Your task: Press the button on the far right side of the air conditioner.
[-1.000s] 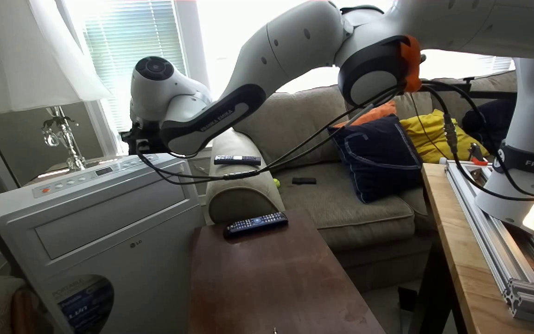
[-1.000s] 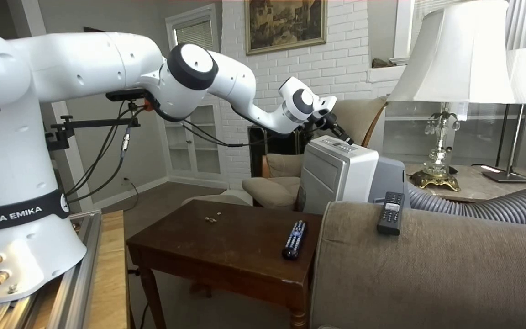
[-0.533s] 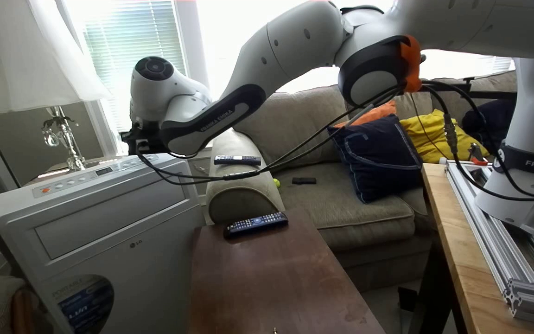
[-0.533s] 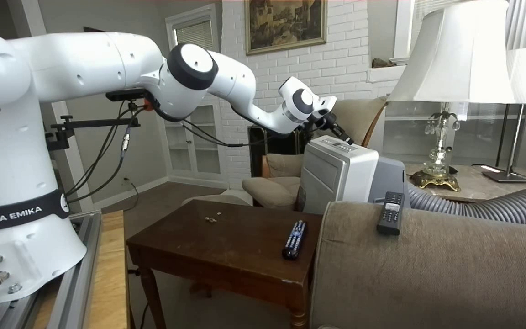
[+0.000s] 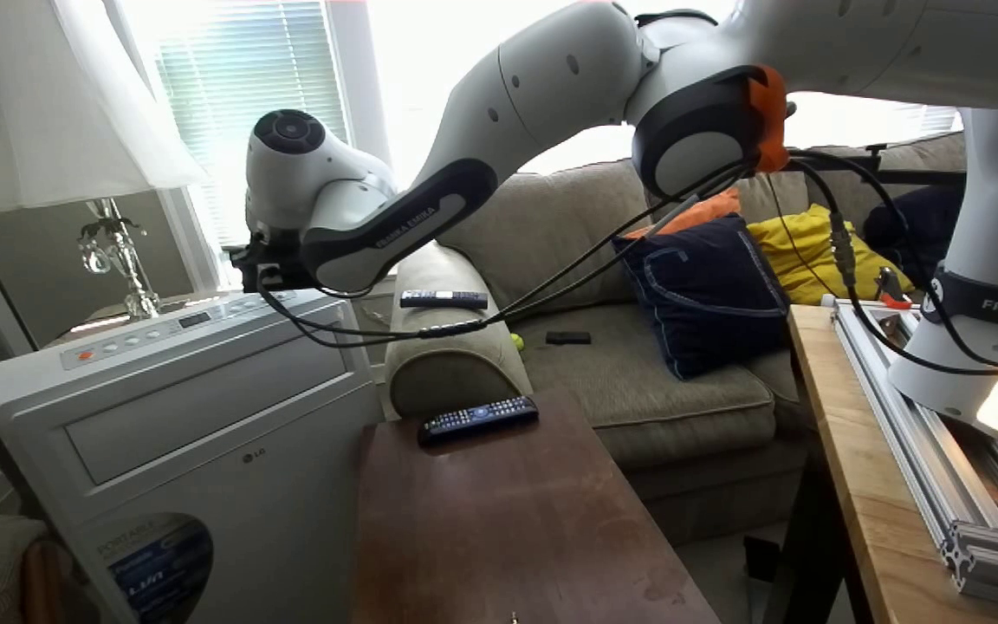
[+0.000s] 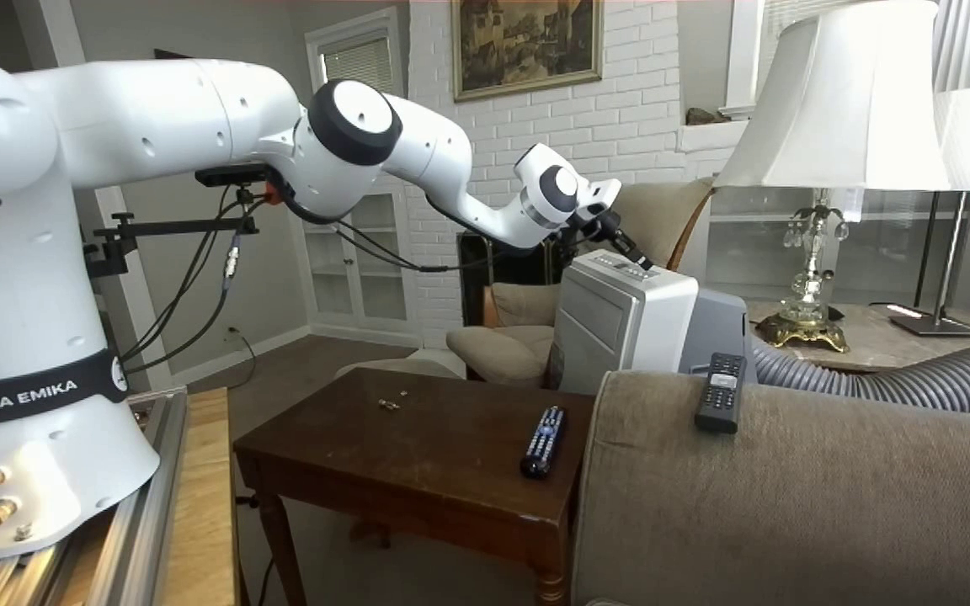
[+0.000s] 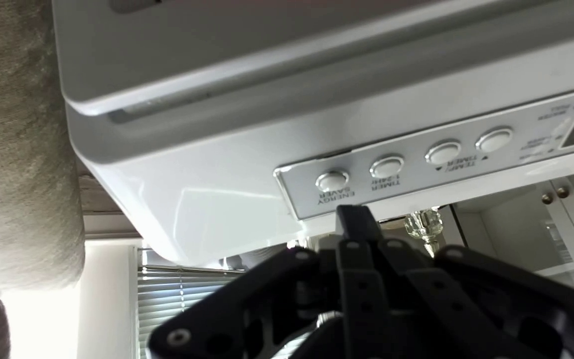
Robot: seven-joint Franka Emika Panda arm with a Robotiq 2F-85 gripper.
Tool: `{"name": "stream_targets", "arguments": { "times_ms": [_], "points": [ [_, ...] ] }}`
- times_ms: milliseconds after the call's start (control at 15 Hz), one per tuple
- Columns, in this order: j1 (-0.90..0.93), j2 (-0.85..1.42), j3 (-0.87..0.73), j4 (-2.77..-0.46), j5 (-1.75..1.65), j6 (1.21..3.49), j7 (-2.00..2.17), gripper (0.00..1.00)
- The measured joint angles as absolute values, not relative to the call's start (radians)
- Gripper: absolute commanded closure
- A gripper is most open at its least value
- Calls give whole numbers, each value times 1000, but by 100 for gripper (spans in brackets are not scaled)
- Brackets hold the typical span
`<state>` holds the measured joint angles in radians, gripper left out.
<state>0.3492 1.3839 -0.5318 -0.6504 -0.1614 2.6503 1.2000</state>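
The white air conditioner [image 5: 239,485] stands beside the brown table. It also shows in an exterior view [image 6: 594,320] and in the wrist view [image 7: 207,149]. The round ENERGY SAVER button [image 7: 332,181] sits at the end of its top control panel, beside the TIMER button [image 7: 386,167]. My gripper [image 7: 359,222] has its dark fingertips together, with nothing seen between them. In the wrist view the tips overlap the panel's edge just below the ENERGY SAVER label. In an exterior view the gripper [image 6: 647,264] points down at the panel's near end. I cannot tell whether the tips touch.
The brown table [image 6: 418,446] holds a remote [image 6: 542,442]. The sofa arm [image 6: 788,488] holds another black remote [image 6: 721,392] near the air conditioner. A lamp [image 6: 805,261] stands behind. My arm's cables [image 5: 447,328] hang in front of the air conditioner's top corner.
In the last half second my gripper and wrist have come down slightly toward the air conditioner's panel. Everything else stays in place.
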Motion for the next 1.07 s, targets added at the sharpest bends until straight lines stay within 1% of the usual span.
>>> {"name": "stream_targets", "arguments": {
  "times_ms": [1067],
  "points": [
    [357, 1355, -523, -669, -161, 2612, 1178, 100]
  ]
}}
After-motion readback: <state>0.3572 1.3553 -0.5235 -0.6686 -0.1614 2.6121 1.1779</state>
